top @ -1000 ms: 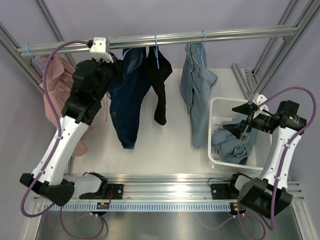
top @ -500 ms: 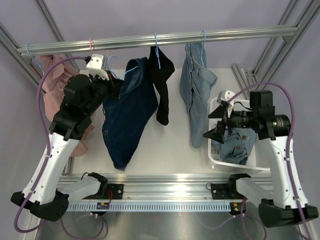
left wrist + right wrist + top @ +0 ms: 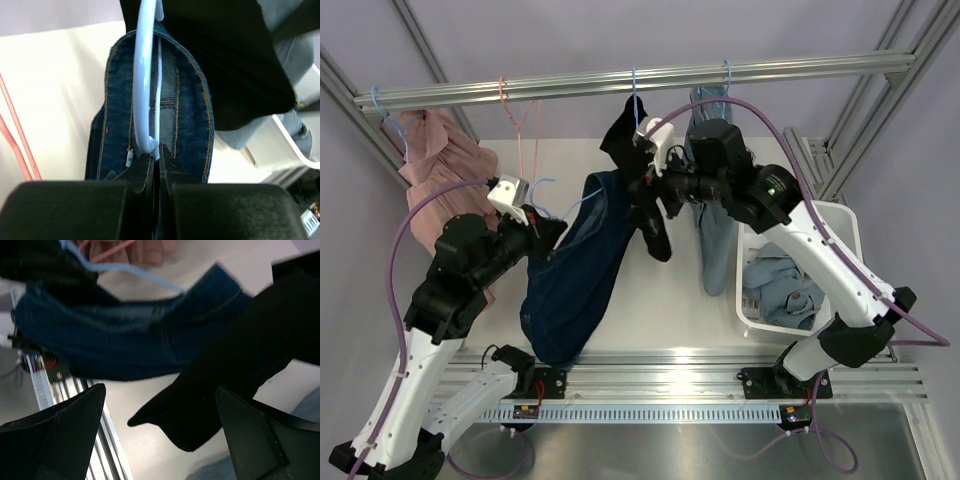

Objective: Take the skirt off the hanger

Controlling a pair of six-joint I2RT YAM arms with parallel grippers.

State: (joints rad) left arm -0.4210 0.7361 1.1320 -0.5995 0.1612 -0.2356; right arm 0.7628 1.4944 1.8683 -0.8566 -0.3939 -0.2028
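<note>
The dark denim skirt (image 3: 570,285) hangs left of centre on its pale blue hanger (image 3: 145,75), well clear of the rail. The left gripper (image 3: 159,159) is clamped tight on the hanger's lower bend. Just beyond, the right gripper (image 3: 648,190) stands wide apart beside the skirt's waistband and a black garment (image 3: 648,225). Farthest, the rail (image 3: 800,70) carries a light blue denim garment (image 3: 435,160).
</note>
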